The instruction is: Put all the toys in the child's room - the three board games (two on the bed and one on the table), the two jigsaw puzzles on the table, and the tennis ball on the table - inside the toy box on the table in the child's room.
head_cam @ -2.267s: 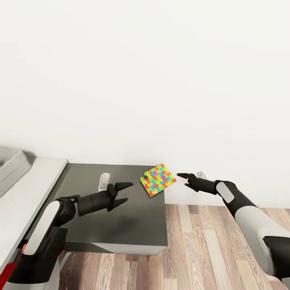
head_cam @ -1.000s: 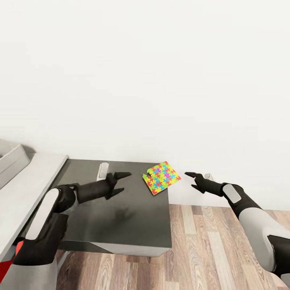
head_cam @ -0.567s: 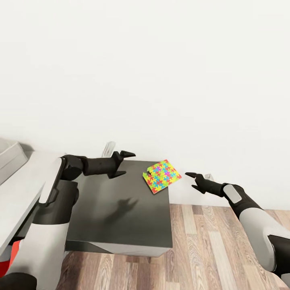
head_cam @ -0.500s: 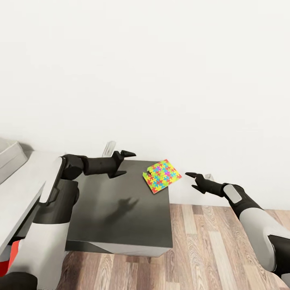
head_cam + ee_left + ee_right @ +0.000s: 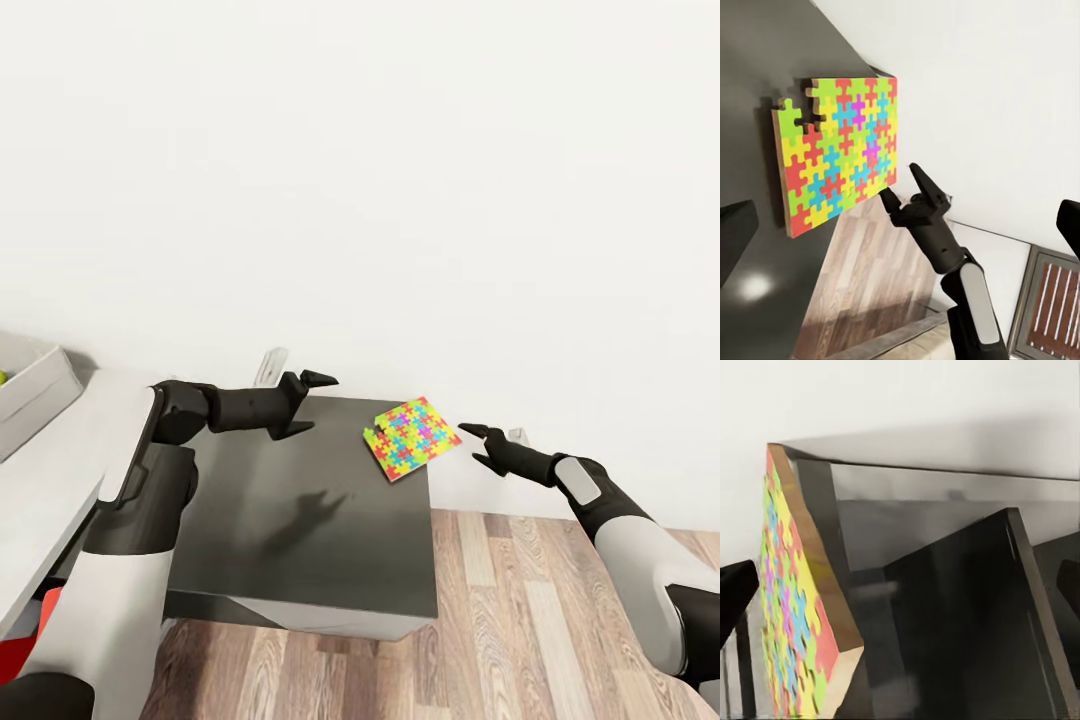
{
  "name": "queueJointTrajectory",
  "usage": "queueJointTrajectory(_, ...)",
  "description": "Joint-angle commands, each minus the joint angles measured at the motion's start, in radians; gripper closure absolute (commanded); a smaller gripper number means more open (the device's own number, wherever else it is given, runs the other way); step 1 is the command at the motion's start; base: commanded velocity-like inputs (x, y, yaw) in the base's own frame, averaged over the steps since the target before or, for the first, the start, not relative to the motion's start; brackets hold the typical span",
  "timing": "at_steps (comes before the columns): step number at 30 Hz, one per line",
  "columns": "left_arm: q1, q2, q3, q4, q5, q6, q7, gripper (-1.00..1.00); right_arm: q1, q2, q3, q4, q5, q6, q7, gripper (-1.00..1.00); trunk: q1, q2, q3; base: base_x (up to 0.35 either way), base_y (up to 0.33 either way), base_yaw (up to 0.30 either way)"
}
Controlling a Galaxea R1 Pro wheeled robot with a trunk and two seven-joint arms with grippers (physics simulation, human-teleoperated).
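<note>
A thin, flat, multicoloured jigsaw puzzle square (image 5: 411, 438) lies at the far right corner of the dark grey tabletop (image 5: 300, 540), centre of the frame, overhanging the edge. The right claw (image 5: 473, 445), spread, sits just beside it. The left claw (image 5: 312, 404), spread, hovers centre-left. A light-grey tray (image 5: 35, 388) shows at left.

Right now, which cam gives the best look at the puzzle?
Left wrist view: the puzzle lies face-on, pieces and the notch in one corner clear, right pincer open beside it. Head view shows it small, overhanging the dark table's corner. Right wrist view shows it edge-on.
</note>
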Motion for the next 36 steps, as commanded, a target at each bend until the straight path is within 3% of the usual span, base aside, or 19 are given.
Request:
queueJointTrajectory(1, -0.001, 0.0, 0.001, -0.001, 0.008, 0.003, 0.013, -1.0, 0.0, 0.0, -0.004, 0.0, 0.004, 0.007, 0.029, -1.0, 0.0, 0.0, -0.001, 0.0, 0.0, 0.007)
queueJointTrajectory(11, -0.001, -0.002, 0.001, -0.001, 0.008, 0.003, 0.026, -1.0, 0.002, -0.001, 0.003, 0.0, 0.006, 0.007, 0.077, -1.0, 0.0, 0.0, -0.001, 0.0, 0.0, 0.002)
queueJointTrajectory(36, -0.001, -0.013, -0.001, -0.001, 0.008, 0.003, 0.026, -1.0, 0.008, 0.0, -0.005, 0.01, 0.0, 0.009, 0.074, -1.0, 0.0, 0.0, 0.0, 0.0, 0.0, 0.079)
